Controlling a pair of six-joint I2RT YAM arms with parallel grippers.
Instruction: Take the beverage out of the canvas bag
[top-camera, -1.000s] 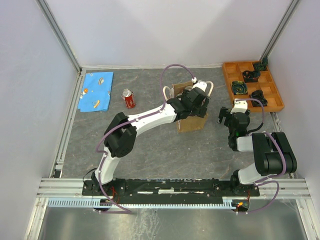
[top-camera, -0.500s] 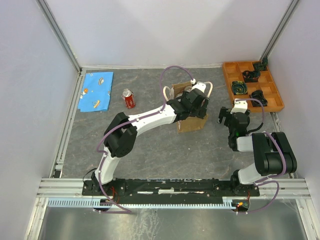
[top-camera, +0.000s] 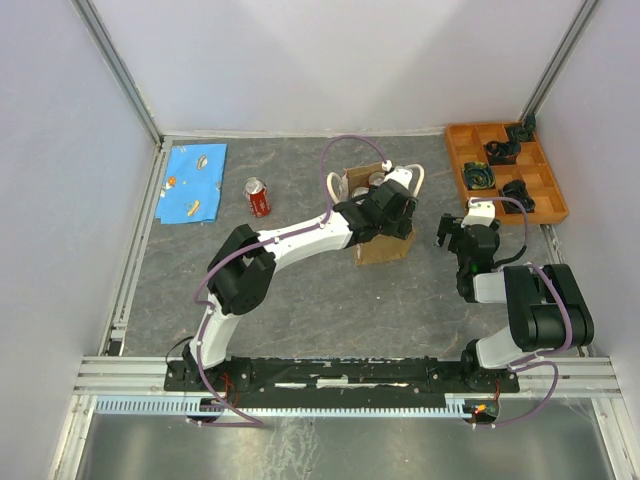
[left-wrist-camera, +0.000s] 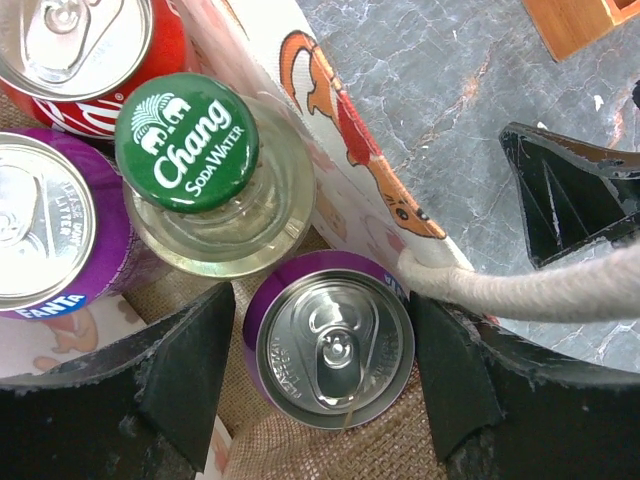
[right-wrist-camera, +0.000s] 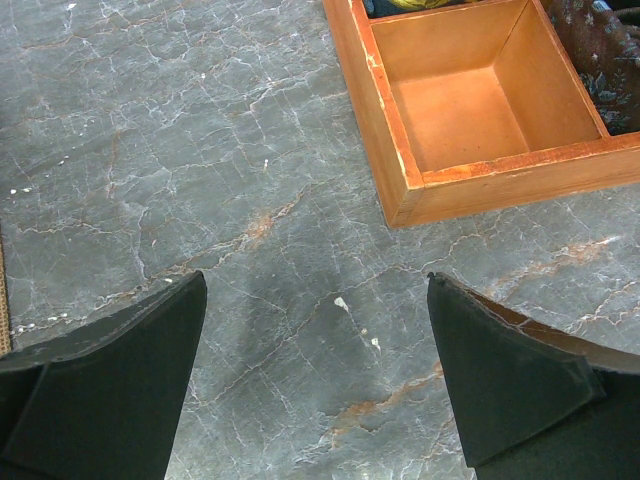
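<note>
The tan canvas bag (top-camera: 381, 246) stands mid-table with cream handles (left-wrist-camera: 520, 295). Inside it I see a purple can (left-wrist-camera: 335, 340), a green-capped Chang soda water bottle (left-wrist-camera: 187, 140), a red can (left-wrist-camera: 80, 40) and a purple Fanta can (left-wrist-camera: 40, 230). My left gripper (top-camera: 385, 197) reaches into the bag's top. In the left wrist view it (left-wrist-camera: 325, 320) is open, with a finger on each side of the purple can and a thin gap on the left. My right gripper (top-camera: 455, 232) is open and empty above bare table (right-wrist-camera: 315, 290), right of the bag.
A red can (top-camera: 258, 197) and a blue printed cloth (top-camera: 194, 183) lie at the back left. An orange compartment tray (top-camera: 505, 170) with dark parts sits at the back right; its corner shows in the right wrist view (right-wrist-camera: 470, 120). Frame walls enclose the table.
My left gripper has shifted slightly toward the near left over the bag's opening, and can tops now show behind it. The right arm has not moved.
</note>
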